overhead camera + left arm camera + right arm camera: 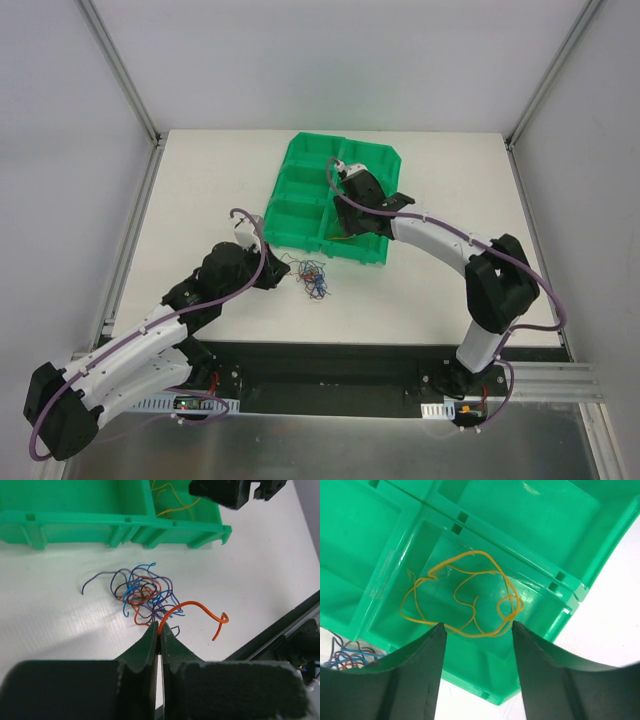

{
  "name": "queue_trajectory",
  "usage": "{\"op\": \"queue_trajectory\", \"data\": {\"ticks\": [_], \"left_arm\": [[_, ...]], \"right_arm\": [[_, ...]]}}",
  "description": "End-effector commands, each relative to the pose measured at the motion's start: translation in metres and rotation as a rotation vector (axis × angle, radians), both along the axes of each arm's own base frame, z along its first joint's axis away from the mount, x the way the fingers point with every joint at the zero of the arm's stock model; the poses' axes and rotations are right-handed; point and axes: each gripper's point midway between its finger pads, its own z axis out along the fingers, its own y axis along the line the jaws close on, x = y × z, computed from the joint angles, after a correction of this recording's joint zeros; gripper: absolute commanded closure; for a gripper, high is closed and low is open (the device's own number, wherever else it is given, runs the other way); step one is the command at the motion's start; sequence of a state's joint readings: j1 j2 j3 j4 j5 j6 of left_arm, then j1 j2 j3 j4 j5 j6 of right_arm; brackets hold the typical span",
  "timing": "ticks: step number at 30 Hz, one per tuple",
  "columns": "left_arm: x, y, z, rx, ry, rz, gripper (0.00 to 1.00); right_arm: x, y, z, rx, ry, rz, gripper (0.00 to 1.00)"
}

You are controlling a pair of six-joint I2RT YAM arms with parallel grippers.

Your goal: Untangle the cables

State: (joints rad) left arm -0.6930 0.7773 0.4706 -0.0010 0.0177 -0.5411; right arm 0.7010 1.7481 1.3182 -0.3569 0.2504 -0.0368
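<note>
My left jaws pinch an orange wire (192, 604) beside the tangle (145, 592); my right jaws hang spread over yellow wires (474, 600) in the bin (560, 525). Most colours still knotted.

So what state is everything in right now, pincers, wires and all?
Left pincer: shut on the thin curly orange wire.
Orange wire: held at one end, curling beside the tangle.
Heap of thin coloured wires: tangled, lying on the white table.
Right pincer: open, empty, over the green plastic bin.
Thin looped yellow wire: loose in one bin compartment.
</note>
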Motion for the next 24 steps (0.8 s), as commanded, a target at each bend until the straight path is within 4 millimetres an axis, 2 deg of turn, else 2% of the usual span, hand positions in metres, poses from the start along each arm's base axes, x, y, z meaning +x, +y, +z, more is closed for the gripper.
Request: {"op": "queue_trajectory", "data": {"ticks": [1, 5, 6, 9, 11, 13, 16, 20, 22, 24], "left_arm": [[0.003, -0.011, 0.044, -0.09, -0.061, -0.018, 1.0], [0.003, -0.012, 0.056, -0.112, -0.08, -0.026, 1.0], [0.003, -0.012, 0.06, -0.116, -0.089, -0.026, 1.0], [0.002, -0.012, 0.07, -0.114, -0.104, -0.037, 1.0], [0.002, -0.014, 0.078, -0.122, -0.117, -0.048, 1.0], [0.001, -0.016, 0.086, -0.131, -0.127, -0.061, 1.0], [-0.002, -0.02, 0.095, -0.156, -0.128, -0.083, 1.0], [-0.009, -0.026, 0.112, -0.211, -0.123, -0.123, 1.0], [-0.014, -0.03, 0.125, -0.241, -0.139, -0.154, 1.0], [-0.019, -0.034, 0.137, -0.273, -0.151, -0.186, 1.0]], "right_arm": [[-0.008, -0.011, 0.039, 0.035, -0.056, -0.002, 0.38], [-0.025, -0.017, 0.051, 0.085, -0.05, -0.007, 0.33], [-0.034, -0.015, 0.047, 0.112, -0.027, 0.012, 0.32], [-0.065, 0.021, 0.047, 0.318, 0.0, 0.116, 0.25], [-0.096, 0.053, 0.052, 0.448, -0.006, 0.292, 0.22], [-0.117, 0.071, 0.059, 0.498, -0.085, 0.425, 0.18], [-0.142, 0.087, 0.057, 0.493, -0.155, 0.56, 0.17], [-0.15, 0.102, 0.057, 0.566, -0.219, 0.533, 0.16], [-0.146, 0.11, 0.069, 0.647, -0.287, 0.487, 0.16], [-0.141, 0.115, 0.076, 0.703, -0.296, 0.428, 0.24]]}}
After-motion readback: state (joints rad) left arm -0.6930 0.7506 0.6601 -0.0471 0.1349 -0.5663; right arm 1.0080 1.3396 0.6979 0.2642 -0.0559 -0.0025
